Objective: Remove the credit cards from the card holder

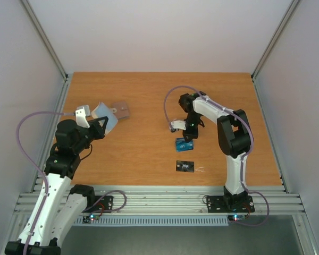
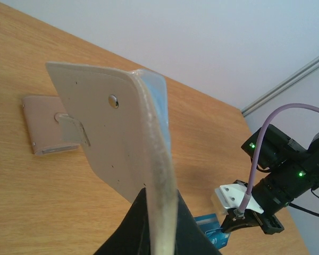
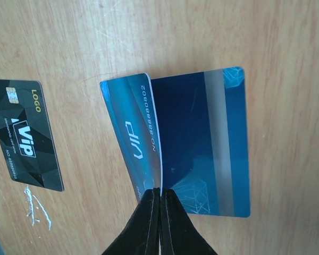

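Observation:
My left gripper (image 1: 99, 124) (image 2: 160, 194) is shut on the lower edge of the card holder (image 1: 105, 115) (image 2: 117, 133). It holds the holder upright off the table, beige outside toward the camera, with a pale blue inside edge showing. My right gripper (image 1: 187, 136) (image 3: 160, 190) is shut on the edge of a teal-blue credit card (image 3: 130, 130), tilted on its side just above the table. A bright blue card (image 1: 184, 144) (image 3: 207, 143) lies flat beside it, stripe side up. The black card (image 1: 185, 166) (image 3: 26, 135) lies flat nearer the arm bases.
A mauve-brown square pouch (image 1: 122, 110) (image 2: 48, 127) lies on the wooden table just behind the held holder. Metal frame rails (image 1: 149, 199) run along the near edge, and grey walls close off the left, right and back.

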{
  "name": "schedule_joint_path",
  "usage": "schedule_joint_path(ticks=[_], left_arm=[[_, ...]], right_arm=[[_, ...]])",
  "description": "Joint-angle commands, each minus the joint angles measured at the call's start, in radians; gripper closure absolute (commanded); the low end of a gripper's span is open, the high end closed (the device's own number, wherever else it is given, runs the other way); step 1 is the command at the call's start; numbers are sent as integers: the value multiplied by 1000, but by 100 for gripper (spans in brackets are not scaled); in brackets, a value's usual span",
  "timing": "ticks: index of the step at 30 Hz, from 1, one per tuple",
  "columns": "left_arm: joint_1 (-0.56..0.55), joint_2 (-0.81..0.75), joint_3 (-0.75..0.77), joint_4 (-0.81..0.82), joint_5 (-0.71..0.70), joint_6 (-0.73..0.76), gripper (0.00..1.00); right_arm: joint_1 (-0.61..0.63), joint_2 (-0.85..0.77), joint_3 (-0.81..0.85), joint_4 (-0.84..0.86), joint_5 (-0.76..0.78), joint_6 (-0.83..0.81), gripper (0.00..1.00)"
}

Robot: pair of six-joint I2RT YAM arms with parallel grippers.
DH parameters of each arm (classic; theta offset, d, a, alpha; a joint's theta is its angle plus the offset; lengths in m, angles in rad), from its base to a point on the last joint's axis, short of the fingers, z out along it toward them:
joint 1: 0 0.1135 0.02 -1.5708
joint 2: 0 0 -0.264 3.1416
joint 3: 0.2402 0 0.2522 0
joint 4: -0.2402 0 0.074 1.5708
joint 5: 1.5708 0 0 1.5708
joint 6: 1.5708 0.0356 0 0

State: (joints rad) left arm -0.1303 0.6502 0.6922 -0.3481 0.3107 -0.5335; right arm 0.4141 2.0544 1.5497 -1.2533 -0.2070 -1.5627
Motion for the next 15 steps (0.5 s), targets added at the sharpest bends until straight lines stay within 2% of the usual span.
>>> schedule_joint_path(ticks=[1, 8, 11, 14, 15], left_arm=[[6, 1, 21, 68, 18, 11, 100], [6, 2, 21, 69, 24, 11, 100], [6, 2, 18, 70, 28, 11, 100], [6, 0, 19, 72, 33, 12, 100], [5, 0, 19, 74, 36, 11, 100]], right_arm=[[-22, 29, 31, 60, 36, -19, 99], [-26, 56, 72, 65, 47, 17, 91], [-26, 53, 79, 64, 56, 27, 80], [-26, 38, 76, 80, 80, 35, 62], [-26, 30, 77, 95, 96, 43, 59]])
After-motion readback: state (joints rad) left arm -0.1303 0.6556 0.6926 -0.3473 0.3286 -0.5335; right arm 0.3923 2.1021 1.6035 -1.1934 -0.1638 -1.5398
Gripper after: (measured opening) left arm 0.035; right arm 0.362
